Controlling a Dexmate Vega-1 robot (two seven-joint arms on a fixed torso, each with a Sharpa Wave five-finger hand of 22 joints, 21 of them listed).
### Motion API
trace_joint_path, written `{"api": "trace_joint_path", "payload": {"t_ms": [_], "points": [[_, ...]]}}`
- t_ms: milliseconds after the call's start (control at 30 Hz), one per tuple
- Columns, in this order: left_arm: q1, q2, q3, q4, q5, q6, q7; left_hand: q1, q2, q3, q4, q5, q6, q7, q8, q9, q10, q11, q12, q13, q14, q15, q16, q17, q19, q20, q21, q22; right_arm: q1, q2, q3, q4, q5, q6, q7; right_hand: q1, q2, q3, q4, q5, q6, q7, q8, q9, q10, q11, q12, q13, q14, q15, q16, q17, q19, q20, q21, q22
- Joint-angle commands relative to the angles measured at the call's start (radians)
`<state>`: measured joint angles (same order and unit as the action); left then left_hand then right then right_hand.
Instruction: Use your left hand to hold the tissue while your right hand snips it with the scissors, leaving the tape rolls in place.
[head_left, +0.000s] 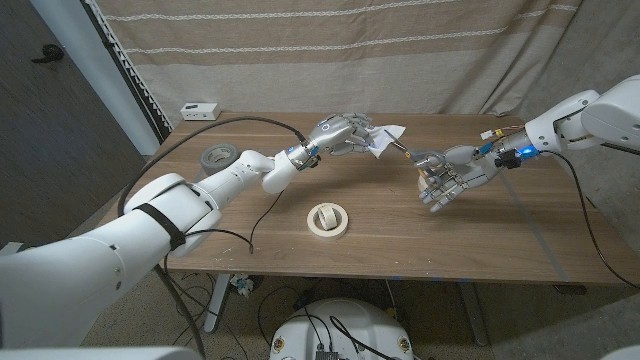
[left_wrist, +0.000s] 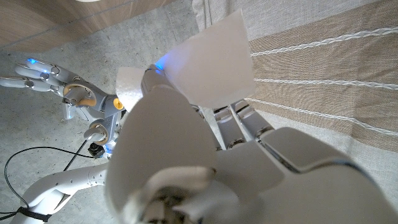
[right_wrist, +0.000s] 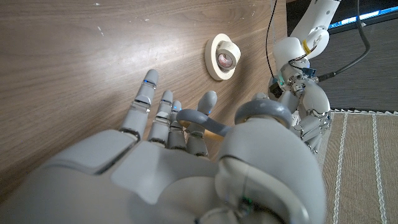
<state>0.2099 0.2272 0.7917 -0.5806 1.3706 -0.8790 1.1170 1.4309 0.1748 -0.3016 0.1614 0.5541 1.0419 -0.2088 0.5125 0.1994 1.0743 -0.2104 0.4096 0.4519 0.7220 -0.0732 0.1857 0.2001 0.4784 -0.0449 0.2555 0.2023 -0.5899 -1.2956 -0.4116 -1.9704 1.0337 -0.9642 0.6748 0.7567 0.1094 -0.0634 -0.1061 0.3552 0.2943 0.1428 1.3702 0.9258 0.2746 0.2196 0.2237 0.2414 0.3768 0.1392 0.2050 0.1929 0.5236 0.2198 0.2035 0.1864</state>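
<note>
While the tissue (head_left: 385, 138) is held up above the far side of the table (head_left: 480, 240), the left hand (head_left: 343, 134) grips it in closed fingers. Just to its right, the right hand (head_left: 447, 178) holds the scissors (head_left: 420, 160) by their grey handles. A cream tape roll (head_left: 327, 220) lies nearer the front; a grey tape roll (head_left: 218, 156) sits at far left.

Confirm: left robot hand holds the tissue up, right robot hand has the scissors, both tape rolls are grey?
Not quite. Only the far-left tape roll is grey; the near tape roll is cream, per the head view. Left robot hand holds the tissue; right robot hand has the scissors.
</note>
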Motion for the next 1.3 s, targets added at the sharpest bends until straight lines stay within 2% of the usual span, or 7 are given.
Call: {"api": "trace_joint_path", "payload": {"t_ms": [33,733,1300], "points": [[0.004,0.011,0.005,-0.01,0.009,0.002,0.0,0.008,0.004,-0.006,0.005,0.006,0.023,-0.002,0.006,0.057,0.009,0.0,-0.005,0.006,0.005,-0.161,0.003,0.002,0.003,-0.135,0.006,0.005,-0.015,-0.015,0.013,-0.013,0.012,0.0,-0.009,0.0,-0.004,-0.007,-0.001,0.003,-0.003,0.065,-0.002,0.002,-0.005,0.0,-0.004,0.002,0.002,0.006,-0.001,0.004,0.006,0.0,-0.002,-0.001],[0.017,0.015,-0.006,-0.031,0.019,-0.003,0.0,0.009,0.004,-0.005,0.004,0.004,0.02,-0.002,0.003,0.057,0.013,0.0,-0.007,0.006,0.005,-0.161,0.002,0.001,0.004,-0.135,0.006,0.005,-0.002,-0.016,0.0,-0.02,0.005,-0.017,0.013,0.007,-0.002,-0.004,-0.004,0.005,-0.003,0.064,-0.001,0.009,-0.005,0.0,-0.004,0.001,0.005,0.005,0.0,0.003,0.007,0.0,-0.001,-0.001],[0.033,0.024,-0.008,-0.057,0.029,-0.019,0.0,0.008,0.004,-0.005,0.004,0.0,0.019,-0.002,0.001,0.056,0.016,0.0,-0.008,0.005,0.006,-0.161,0.002,0.001,0.004,-0.136,0.006,0.005,-0.019,-0.03,0.021,-0.023,0.021,-0.011,-0.006,0.037,0.019,0.014,-0.015,0.006,0.014,0.064,0.008,0.023,0.004,0.0,0.0,0.0,0.008,0.003,0.002,0.004,0.01,0.0,0.0,-0.001]]}}
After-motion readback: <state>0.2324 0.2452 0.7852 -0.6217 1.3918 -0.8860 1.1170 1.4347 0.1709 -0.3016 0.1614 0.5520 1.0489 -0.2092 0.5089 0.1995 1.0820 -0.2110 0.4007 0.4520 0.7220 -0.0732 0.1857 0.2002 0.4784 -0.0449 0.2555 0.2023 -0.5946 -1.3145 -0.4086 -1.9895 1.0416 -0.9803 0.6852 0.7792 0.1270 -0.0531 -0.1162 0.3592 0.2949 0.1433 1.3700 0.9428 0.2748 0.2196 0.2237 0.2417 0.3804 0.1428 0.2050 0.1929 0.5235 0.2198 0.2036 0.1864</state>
